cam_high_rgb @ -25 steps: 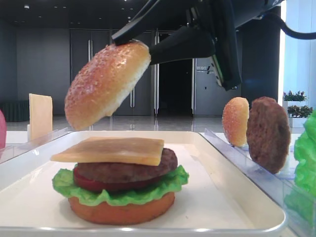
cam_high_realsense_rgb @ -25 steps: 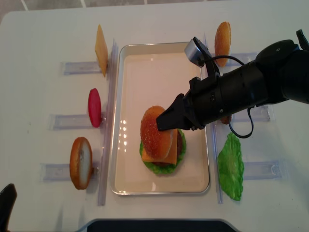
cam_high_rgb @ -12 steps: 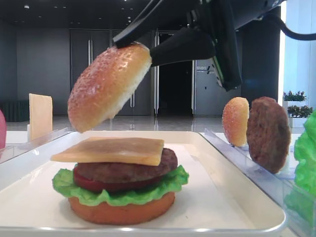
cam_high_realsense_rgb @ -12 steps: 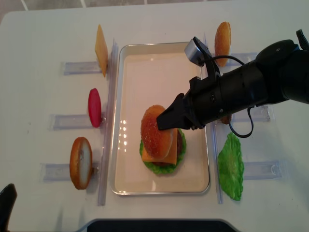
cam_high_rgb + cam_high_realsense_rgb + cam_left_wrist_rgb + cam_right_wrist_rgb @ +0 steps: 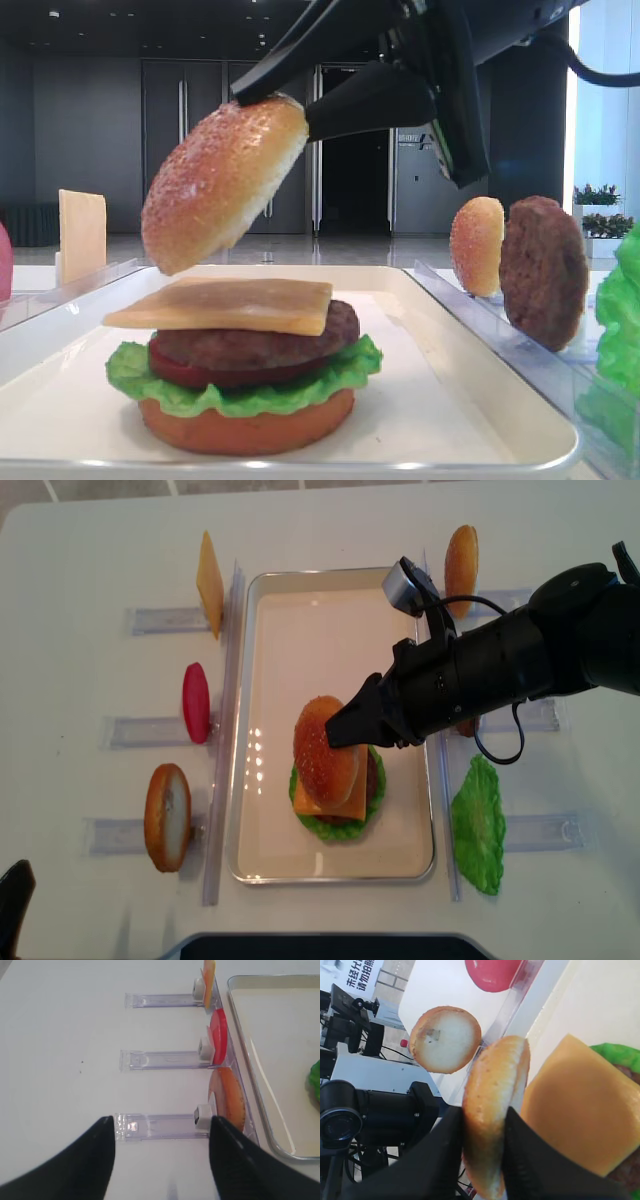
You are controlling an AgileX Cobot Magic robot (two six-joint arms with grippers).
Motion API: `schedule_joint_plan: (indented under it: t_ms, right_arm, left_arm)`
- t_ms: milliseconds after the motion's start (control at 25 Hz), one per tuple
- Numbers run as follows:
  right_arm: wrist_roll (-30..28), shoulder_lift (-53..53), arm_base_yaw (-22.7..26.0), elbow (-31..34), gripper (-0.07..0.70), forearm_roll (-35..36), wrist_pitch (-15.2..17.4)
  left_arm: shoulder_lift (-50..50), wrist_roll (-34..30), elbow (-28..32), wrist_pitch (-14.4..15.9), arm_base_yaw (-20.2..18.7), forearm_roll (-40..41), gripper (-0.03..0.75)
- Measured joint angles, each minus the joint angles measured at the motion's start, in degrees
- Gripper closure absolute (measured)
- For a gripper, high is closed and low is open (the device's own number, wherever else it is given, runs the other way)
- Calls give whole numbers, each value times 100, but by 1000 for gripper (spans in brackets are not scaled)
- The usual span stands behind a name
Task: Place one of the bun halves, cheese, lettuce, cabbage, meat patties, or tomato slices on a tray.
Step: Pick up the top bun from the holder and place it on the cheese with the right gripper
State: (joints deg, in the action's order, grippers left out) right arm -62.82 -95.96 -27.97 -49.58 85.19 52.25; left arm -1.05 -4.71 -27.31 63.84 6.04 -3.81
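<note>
Right wrist: bun half point(image 5: 492, 1110) in right claw point(image 5: 482, 1130)

gap: bun half point(image 5: 222, 183) above cheese point(image 5: 225, 304) | flanks: racks point(image 5: 225, 730)

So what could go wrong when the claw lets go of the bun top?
The bun half is tilted in the right claw, not flat, and hangs above the cheese. Dropped like that, it could land on its edge and roll onto the tray. The cheese also sticks out past the meat patty on one side, so a bump there might tip it or slide it off.
</note>
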Motion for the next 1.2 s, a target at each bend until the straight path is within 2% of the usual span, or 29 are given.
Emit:
schedule_joint_plan:
  t_ms: [800, 1040, 1200]
  right_arm:
    - [65, -37, 0, 0, 433, 50, 4]
    - [-34, -309, 0, 0, 433, 286, 196]
    - [-124, -309, 0, 0, 433, 357, 196]
  left_arm:
    - [0, 0, 0, 0, 0, 0, 263]
    - [0, 0, 0, 0, 0, 0, 263]
    - [0, 0, 0, 0, 0, 0, 263]
